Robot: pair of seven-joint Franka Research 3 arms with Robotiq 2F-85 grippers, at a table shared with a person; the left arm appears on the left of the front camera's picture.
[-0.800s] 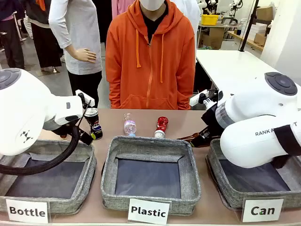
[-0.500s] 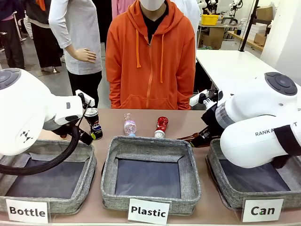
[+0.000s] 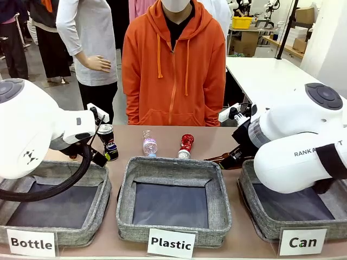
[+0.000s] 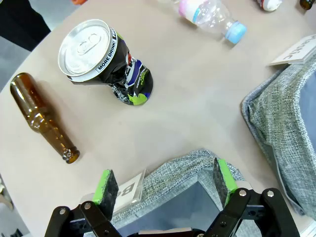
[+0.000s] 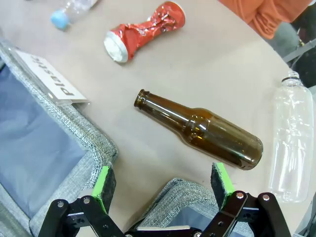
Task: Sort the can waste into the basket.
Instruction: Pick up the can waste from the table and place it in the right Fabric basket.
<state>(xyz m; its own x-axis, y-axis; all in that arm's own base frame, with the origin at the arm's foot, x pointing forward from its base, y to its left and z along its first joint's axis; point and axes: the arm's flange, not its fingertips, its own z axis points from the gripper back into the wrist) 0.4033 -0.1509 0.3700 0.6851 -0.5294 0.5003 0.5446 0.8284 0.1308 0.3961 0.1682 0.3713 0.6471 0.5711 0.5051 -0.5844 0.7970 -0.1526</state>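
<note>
Black can point(image 4: 106, 64): dented, glossy printed metal, brushed silver lid. Red can point(image 5: 145, 30): crumpled shiny metal. Brown bottle point(image 5: 200, 131): smooth, glossy glass. Clear bottle point(image 5: 291, 143): thin transparent plastic. Basket point(image 3: 248, 197): rough grey woven cloth, smoother dark liner. Table point(image 4: 197, 98): matt, smooth.

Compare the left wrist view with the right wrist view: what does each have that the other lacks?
Left wrist, not right: the black Pepsi can, upright and dented, a brown bottle lying beside it, the open left claw.
Right wrist, not left: another brown bottle, a large clear bottle, the open right claw, the crushed red can in full.
Both: the blue-capped bottle and the Plastic basket.
</note>
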